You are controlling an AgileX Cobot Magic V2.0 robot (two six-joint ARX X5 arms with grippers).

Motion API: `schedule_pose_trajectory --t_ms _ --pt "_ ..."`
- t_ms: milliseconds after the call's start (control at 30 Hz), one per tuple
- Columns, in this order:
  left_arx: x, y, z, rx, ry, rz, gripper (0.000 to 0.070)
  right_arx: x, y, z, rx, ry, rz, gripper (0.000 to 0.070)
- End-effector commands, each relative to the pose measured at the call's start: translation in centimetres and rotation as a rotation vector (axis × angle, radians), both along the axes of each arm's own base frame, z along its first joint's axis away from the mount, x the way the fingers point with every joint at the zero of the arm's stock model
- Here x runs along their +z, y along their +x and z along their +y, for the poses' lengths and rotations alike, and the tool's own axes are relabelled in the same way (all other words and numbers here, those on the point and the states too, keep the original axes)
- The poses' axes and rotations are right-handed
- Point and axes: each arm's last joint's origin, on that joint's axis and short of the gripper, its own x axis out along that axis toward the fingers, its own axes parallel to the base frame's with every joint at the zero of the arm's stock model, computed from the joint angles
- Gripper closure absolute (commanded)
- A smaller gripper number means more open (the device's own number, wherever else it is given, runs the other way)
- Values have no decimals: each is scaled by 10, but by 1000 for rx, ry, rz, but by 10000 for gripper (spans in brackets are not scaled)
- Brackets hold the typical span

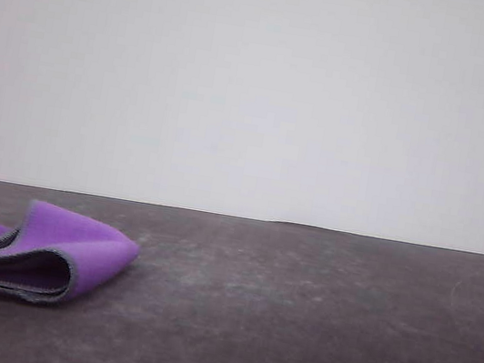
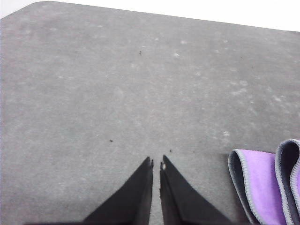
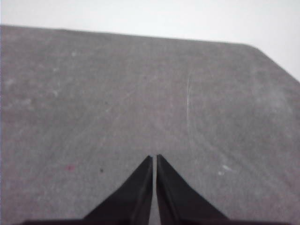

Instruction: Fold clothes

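Observation:
The clothes are one small thick cloth, bright purple outside, dark grey-blue inside, with grey stitched edging. It lies loosely folded over itself at the near left of the dark table. In the left wrist view its folded edges lie beside my left gripper, a short way off and not touching. That gripper is shut with nothing between its black fingers. My right gripper is also shut and empty, held above bare table.
The dark grey table is scuffed with pale marks and ends at a plain white wall behind. Its rounded far corner is in the left wrist view, and another corner lies ahead of the right gripper.

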Motion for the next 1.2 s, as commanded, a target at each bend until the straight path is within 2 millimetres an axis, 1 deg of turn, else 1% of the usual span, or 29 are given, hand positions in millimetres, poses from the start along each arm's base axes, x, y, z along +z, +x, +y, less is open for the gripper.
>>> schedule_pose_trajectory --t_ms 0,133,467,1167 --pt "-7 1 0 4 2 31 684 -1 0 0 -4 18 -8 692" --pt "-7 1 0 4 2 31 683 -8 2 0 -4 18 10 692" --pt "-7 1 0 4 2 31 683 -9 4 0 -9 63 -35 692" --pt "-7 1 0 4 2 31 684 -9 5 -1 -15 63 -63 692"
